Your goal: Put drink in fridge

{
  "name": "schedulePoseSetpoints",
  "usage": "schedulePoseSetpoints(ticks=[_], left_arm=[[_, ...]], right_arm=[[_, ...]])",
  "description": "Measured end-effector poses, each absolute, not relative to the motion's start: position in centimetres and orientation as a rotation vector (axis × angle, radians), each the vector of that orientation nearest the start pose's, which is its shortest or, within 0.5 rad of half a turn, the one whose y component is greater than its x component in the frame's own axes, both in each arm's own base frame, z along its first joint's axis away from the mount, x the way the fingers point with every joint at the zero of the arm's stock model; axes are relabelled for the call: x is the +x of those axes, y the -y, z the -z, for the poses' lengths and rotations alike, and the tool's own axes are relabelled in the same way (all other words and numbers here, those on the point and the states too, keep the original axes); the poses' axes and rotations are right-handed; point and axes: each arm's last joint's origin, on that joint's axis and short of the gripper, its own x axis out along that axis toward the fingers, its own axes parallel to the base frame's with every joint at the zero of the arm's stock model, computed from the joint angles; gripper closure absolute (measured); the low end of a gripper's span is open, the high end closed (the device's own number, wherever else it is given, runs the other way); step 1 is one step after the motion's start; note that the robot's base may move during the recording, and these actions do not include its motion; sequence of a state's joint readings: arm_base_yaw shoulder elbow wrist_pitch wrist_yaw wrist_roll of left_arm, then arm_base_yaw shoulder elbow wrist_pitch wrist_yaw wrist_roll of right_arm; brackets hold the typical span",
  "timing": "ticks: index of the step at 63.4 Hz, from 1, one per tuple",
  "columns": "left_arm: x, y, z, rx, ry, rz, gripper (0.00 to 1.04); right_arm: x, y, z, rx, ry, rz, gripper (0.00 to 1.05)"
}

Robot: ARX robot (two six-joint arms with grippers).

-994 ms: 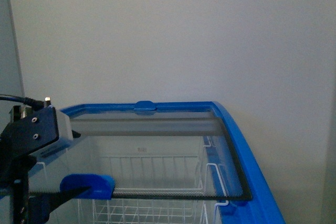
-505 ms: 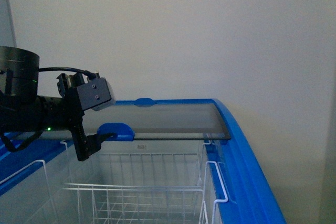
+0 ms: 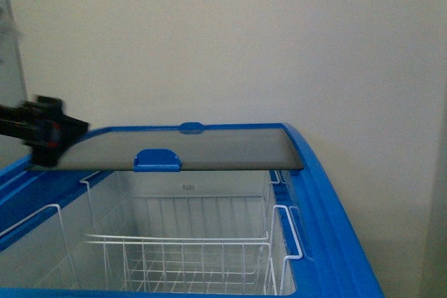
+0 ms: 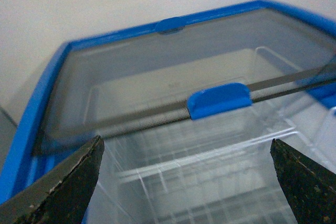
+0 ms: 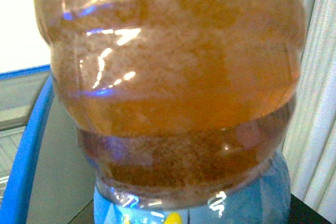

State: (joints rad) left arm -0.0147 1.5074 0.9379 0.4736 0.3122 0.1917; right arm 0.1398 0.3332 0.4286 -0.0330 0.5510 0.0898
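Over the open front of the fridge (image 3: 328,200), the glass lid (image 3: 209,148) sits slid toward the back wall, its blue handle (image 3: 157,160) above a white wire basket (image 3: 181,249). The left gripper (image 4: 185,141) faces the lid, its fingers (image 4: 63,182) spread wide with nothing between them. The drink (image 5: 173,93) fills the right wrist view, with the fridge behind it. The right fingers are hidden, so I cannot tell their grip.

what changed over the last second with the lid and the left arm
The glass lid slid toward the far wall, opening the fridge. The left gripper, earlier at the blue handle, has let go and pulled off to the left, jaws open. The fridge body and the wire basket inside stayed put.
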Motion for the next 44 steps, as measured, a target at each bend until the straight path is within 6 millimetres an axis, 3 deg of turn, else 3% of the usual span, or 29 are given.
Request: schedulePoseSetpoints(ticks=[6,11,14,23,29,44], left_arm=[[28.9,0.4,-28.0,-0.012,-0.098,0.303,0.08],[22.8,-0.4,-27.2,-0.209,-0.144,0.272,0.08],[20.9,-0.1,-26.9,-0.187,-0.072,0.171,0.16],[19.0,-0.1,-26.0,-0.074,0.025,0.015,0.35],[17.9,-0.1,-23.5,-0.033,-0.010,-0.001,0.56],[16.2,0.0,-21.5,-0.015,-0.006,-0.001,0.92]], right_arm=[[10.2,0.1,-27.9,0.110,0.078,0.408,0.65],[10.2,0.1,-27.9,0.110,0.078,0.408,0.65],[10.2,0.1,-27.9,0.110,0.078,0.408,0.65],[10.3,0.3,-28.4,0.036,-0.118,0.267,0.65],[10.9,0.2,-28.7,-0.067,-0.315,0.100,0.65],[16.8,-2.5,-34.2,-0.348,-0.222,-0.127,0.65]])
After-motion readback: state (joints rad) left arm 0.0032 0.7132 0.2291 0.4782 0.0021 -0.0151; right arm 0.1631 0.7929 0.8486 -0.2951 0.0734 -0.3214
